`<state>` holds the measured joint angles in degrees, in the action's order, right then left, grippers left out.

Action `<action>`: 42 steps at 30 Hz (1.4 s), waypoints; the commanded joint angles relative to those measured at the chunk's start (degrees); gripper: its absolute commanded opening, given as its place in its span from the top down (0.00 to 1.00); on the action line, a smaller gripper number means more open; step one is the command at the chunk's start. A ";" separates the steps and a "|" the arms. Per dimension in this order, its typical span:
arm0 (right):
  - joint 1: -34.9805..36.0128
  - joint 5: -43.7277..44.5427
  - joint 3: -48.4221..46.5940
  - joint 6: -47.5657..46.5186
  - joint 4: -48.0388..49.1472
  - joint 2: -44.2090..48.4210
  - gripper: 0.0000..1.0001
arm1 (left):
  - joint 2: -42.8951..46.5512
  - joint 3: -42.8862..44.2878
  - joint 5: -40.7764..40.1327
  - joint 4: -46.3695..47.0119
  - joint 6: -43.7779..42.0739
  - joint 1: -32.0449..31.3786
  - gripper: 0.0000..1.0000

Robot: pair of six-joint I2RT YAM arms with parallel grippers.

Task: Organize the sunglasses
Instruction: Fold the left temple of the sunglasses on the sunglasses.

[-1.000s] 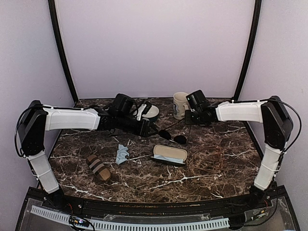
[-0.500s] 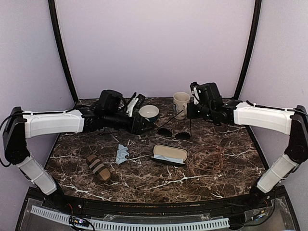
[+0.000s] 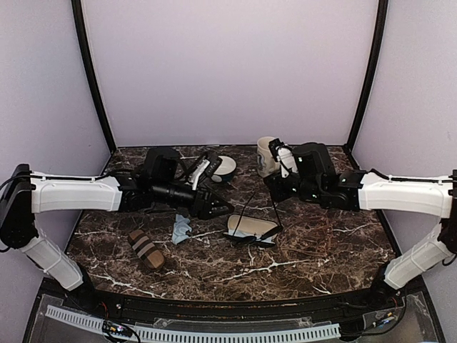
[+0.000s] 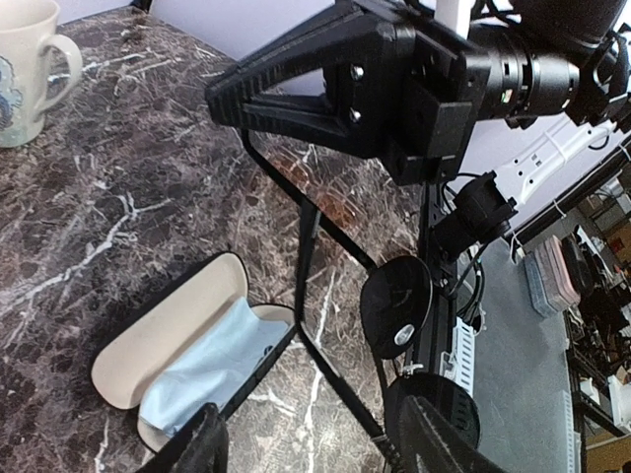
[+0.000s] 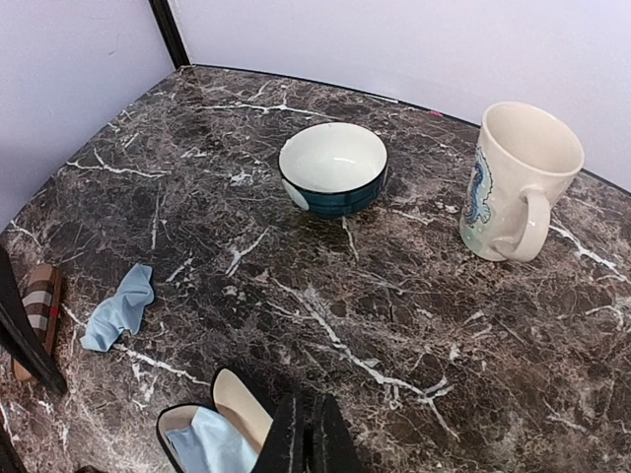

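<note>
Dark wire sunglasses (image 4: 396, 301) hang pinched in the right end effector (image 4: 225, 97); left end effector (image 4: 317, 445) spread.

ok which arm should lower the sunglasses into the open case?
Right, likely. The right end effector is shut on the sunglasses by their wire frame, hanging them over the open case. The left end effector is open beside them, gripping nothing.

Left arm: stretched low, forearm near level, reaching in from left. Left tool (image 3: 219, 207): fingers (image 4: 209, 445) spread well apart, clamping nothing, tips aimed toward right tool (image 3: 273, 187). Right arm: stretched in from right, forearm near level, wrist tipped down. Right tool: 2 fingers pressed together, pinching thin wire arm of sunglasses (image 4: 395, 300), which hang below its tip.
</note>
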<state>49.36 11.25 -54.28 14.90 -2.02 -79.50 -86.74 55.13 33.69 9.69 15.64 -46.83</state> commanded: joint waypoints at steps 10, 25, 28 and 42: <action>1.45 -1.19 1.56 1.81 4.01 0.20 1.00 | -6.46 4.36 -1.42 0.62 0.21 -6.37 0.71; 2.13 -2.52 2.26 2.07 5.31 0.01 1.00 | -12.75 8.17 7.90 -2.80 -1.58 -6.87 0.71; 2.31 -3.25 2.82 1.60 5.87 0.54 1.00 | -14.44 9.74 10.16 -5.53 -2.62 -6.87 0.71; 3.28 -6.48 4.07 0.49 6.74 0.82 1.00 | -18.57 13.66 17.01 -9.69 -6.67 -6.96 0.65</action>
<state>51.90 6.20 -50.98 15.51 1.34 -79.50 -104.20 67.00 47.46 2.20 10.72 -53.54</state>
